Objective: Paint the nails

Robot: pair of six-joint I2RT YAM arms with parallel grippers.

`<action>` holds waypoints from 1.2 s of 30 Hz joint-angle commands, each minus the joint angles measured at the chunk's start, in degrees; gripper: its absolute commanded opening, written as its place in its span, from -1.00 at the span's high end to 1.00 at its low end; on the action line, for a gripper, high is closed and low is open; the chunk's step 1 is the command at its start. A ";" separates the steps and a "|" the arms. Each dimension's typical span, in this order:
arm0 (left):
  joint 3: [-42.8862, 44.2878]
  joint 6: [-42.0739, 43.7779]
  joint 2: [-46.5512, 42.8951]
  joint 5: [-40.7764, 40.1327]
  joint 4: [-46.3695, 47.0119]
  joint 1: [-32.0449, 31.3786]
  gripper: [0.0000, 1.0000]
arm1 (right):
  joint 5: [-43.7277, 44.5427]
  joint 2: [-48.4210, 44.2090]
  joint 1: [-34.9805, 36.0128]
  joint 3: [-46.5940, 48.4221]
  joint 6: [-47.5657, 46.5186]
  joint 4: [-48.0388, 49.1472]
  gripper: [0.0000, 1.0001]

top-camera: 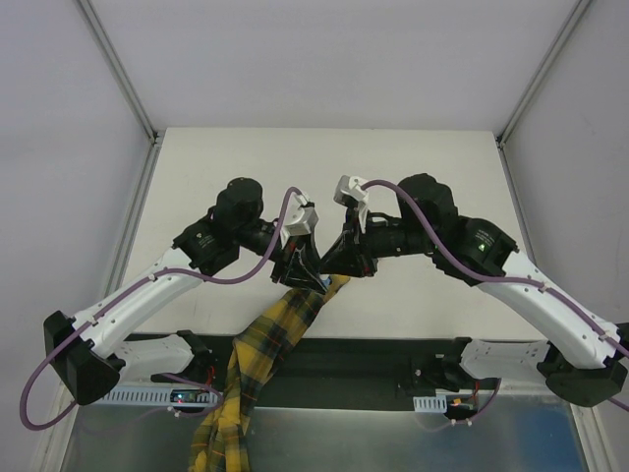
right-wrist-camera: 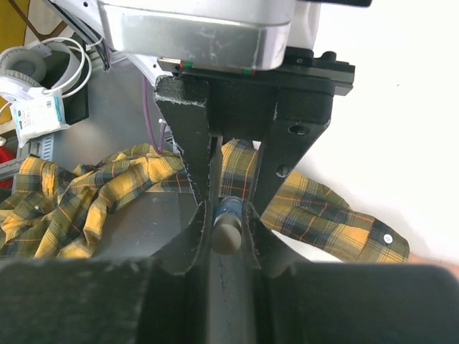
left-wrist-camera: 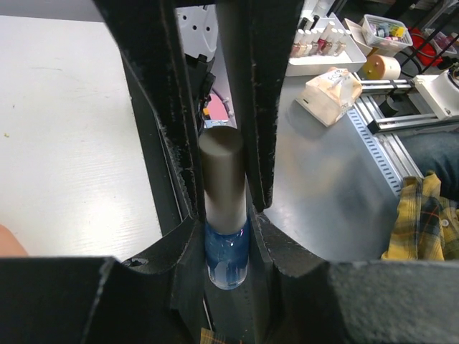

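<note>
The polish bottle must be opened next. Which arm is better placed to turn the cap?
Right. The right gripper has its jaws against both sides of the cap, while the left gripper is shut on the polish bottle and can steady it.

The left tool (left-wrist-camera: 228, 229) and the right tool (right-wrist-camera: 226, 209) meet over the middle of the bench (top-camera: 413, 167). The bottle (left-wrist-camera: 228, 259) is in the left tool, and its cap (left-wrist-camera: 221, 168) is between the right tool's jaws. The sleeve (top-camera: 275, 329) lies under them and runs to the near edge.
</note>
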 commanded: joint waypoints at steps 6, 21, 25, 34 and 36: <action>0.75 0.27 -2.85 -4.84 3.32 0.71 0.30 | 2.08 -1.45 -0.18 -2.58 3.73 6.06 0.99; -0.74 2.47 -7.77 -13.98 3.32 2.64 -0.22 | 9.90 -4.98 -0.18 -4.26 3.47 3.98 0.99; -1.36 2.56 -9.80 -22.93 3.40 4.05 -0.25 | 16.22 -6.73 -0.62 -6.71 3.20 2.03 0.99; -2.50 1.07 -11.20 -46.75 3.93 4.23 -0.35 | 35.42 -10.95 -6.24 -15.76 7.76 1.33 0.99; -2.76 0.54 -11.47 -48.96 4.02 4.22 -0.43 | 41.52 -12.01 -9.31 -19.01 9.61 1.42 1.00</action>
